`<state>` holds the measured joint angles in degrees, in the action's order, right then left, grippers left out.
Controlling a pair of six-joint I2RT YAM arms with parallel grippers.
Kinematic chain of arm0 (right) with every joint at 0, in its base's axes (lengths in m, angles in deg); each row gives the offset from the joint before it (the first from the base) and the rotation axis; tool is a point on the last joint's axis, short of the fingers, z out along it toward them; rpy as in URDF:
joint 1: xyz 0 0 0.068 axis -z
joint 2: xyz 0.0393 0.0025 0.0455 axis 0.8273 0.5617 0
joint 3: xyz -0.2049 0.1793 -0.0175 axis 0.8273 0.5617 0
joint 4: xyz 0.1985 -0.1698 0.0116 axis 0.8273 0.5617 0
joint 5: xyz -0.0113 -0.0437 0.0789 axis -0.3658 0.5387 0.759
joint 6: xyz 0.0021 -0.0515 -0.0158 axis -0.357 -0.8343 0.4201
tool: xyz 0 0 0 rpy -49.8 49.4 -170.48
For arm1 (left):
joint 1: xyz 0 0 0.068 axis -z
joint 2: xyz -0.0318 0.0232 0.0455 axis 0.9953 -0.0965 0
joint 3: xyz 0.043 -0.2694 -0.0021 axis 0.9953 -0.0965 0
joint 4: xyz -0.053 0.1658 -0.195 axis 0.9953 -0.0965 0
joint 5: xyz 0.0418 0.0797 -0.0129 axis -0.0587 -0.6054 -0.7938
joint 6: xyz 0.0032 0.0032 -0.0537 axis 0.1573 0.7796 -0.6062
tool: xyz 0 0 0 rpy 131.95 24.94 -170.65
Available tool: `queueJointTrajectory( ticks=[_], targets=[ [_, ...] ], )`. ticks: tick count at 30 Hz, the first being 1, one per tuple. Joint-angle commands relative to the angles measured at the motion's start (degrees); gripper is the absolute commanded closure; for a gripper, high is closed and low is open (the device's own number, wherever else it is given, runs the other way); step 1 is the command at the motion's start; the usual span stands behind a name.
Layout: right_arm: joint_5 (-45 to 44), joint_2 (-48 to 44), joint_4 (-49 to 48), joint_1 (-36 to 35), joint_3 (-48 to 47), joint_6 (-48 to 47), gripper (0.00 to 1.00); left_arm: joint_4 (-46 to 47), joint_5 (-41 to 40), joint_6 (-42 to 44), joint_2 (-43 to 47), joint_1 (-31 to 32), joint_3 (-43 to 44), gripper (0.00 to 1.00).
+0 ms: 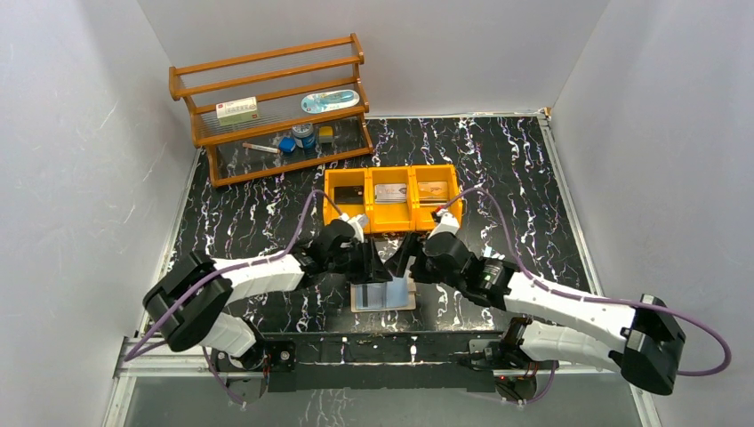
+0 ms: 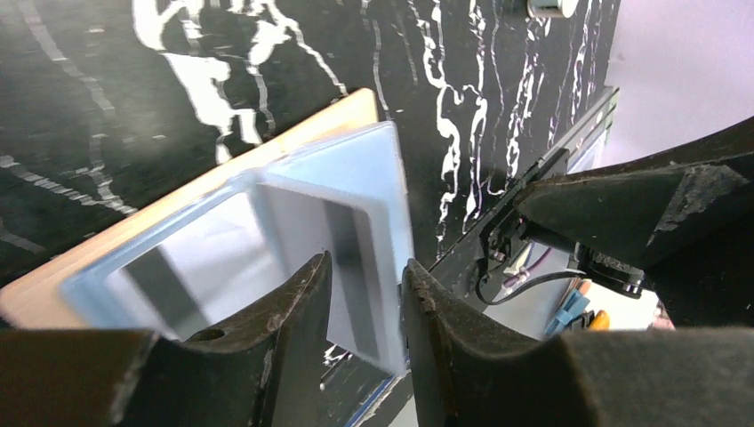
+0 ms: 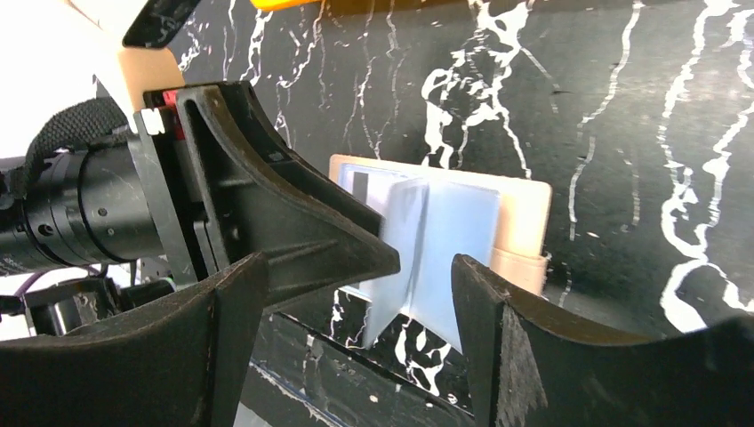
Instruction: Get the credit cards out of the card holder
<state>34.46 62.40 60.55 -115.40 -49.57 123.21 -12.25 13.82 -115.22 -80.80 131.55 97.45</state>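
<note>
From above, the card holder [image 1: 384, 296] lies open on the black marbled tabletop [image 1: 267, 213], close to the near edge. My left end effector [image 1: 381, 264] is over its far edge from the left and my right end effector [image 1: 411, 262] from the right, their tips near each other. Just behind them stands the yellow bin [image 1: 391, 224], with credit cards [image 1: 391, 194] lying in its middle and right compartments. In my left wrist view the card holder [image 2: 347, 169] sits directly beyond my left end effector [image 2: 364, 285], its tan cover under pale blue pockets. My fingers [image 2: 298, 311] stand a narrow gap apart, and through that gap shows a striped credit card [image 2: 342, 258] in the tilted pocket panel. I cannot tell whether the fingers pinch that panel's edge. In my right wrist view my right end effector [image 3: 360, 262] is spread wide and holds nothing. The card holder [image 3: 462, 213] lies beyond the gap with its middle panel standing upright, and the tip of my left end effector [image 3: 378, 253] touches that panel.
</note>
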Motion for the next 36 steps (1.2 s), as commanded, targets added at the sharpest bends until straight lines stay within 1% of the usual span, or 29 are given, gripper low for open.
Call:
queueJointTrajectory(
  ticks=[1, 4, 7, 10, 11, 15, 18, 26, 30, 36],
  targets=[
    [-6.18, -4.38, 4.36, 0.35, 1.68, 2.2, 0.17, 2.0, 1.07, 0.8, -3.16, 2.8, 4.1, 0.64],
    [-6.67, -6.5, 4.9, 0.34, 2.89, 3.22, 0.18, 1.88, 0.68, 0.88, -4.86, 3.56, 4.99, 0.61],
    [-6.41, -8.42, 4.26, 0.35, 4.29, 4.08, 0.22, -1.72, -3.27, 1.15, -3.01, 3.87, 4.74, 0.57],
    [-4.91, -9.2, 1.65, 0.39, 5.9, 4.33, 0.31, -6.57, -8.23, 1.52, 1.21, 3.88, 3.89, 0.55],
    [-4.23, -9.15, 0.12, 0.42, 6.54, 4.33, 0.36, -8.68, -9.95, 1.47, 2.54, 3.81, 3.35, 0.55],
    [-0.62, -6.64, -3.72, 0.45, 6.99, 3.53, 0.44, -14.77, -16.59, 0.99, 8.7, 3.81, 2.0, 0.52],
    [2.34, -2.77, -5.38, 0.47, 5.73, 2.66, 0.47, -17.09, -18.33, 0.77, 11.45, 3.85, 1.14, 0.5],
    [11.63, 7.68, -11.96, 0.84, 3.48, 1.61, 0.5, -19.61, -21.25, -0.49, 14.4, 3.86, 0.09, 0.5],
    [16.63, 11.57, -16.6, 2.21, 3.45, 2.15, 0.5, -20.35, -21.91, -0.43, 14.92, 3.86, -0.44, 0.52],
    [23.98, 17.52, -21.75, 5.95, 3.23, 3.21, 0.54, -21.11, -20.74, 0.71, 13.86, 3.88, -0.41, 0.57]
  ],
)
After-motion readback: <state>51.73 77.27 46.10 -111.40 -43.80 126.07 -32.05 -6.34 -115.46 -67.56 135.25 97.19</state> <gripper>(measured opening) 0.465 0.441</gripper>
